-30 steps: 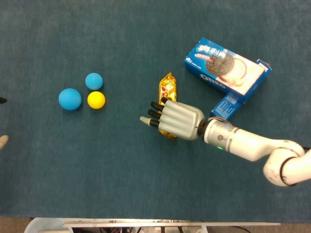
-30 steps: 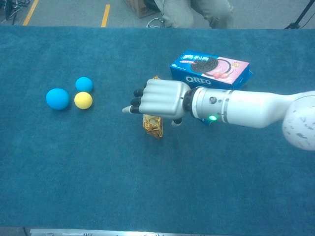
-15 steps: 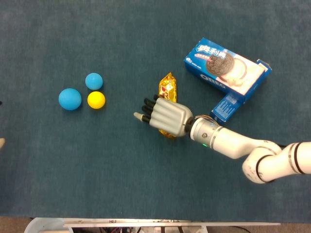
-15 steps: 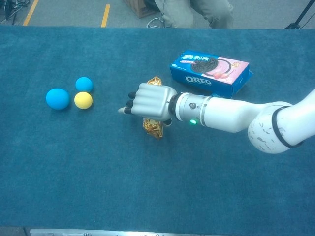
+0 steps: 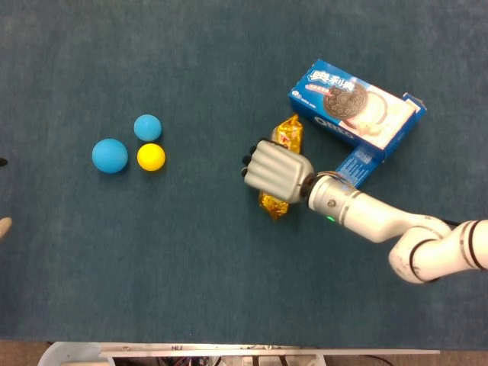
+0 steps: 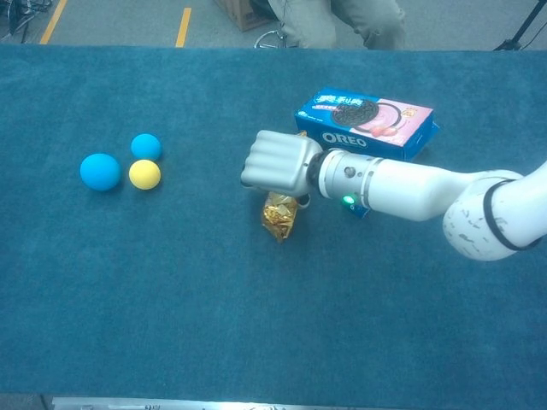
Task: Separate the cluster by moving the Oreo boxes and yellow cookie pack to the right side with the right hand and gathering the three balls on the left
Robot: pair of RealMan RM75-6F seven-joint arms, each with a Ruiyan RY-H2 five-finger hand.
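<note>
My right hand [image 5: 276,168] [image 6: 278,162] has its fingers curled down over the yellow cookie pack [image 5: 290,133] [image 6: 279,218] and grips it around the middle. Both ends of the pack stick out from under the hand. Just right of it lies the large Oreo box [image 5: 354,113] [image 6: 367,124], and a smaller blue Oreo box [image 5: 357,166] sits half under my right wrist. On the left, close together, are a large blue ball [image 5: 110,155] [image 6: 100,171], a small blue ball [image 5: 147,126] [image 6: 146,146] and a yellow ball [image 5: 151,156] [image 6: 144,174].
Dark teal cloth [image 5: 191,267] covers the table. Only slivers of my left hand [image 5: 3,225] show at the head view's left edge. Beyond the table's far edge in the chest view, a seated person's legs [image 6: 338,21] show.
My right hand has curled its fingers onto the cookie pack and carried it right, toward the large Oreo box, turning it slightly. The balls and boxes have not moved.
</note>
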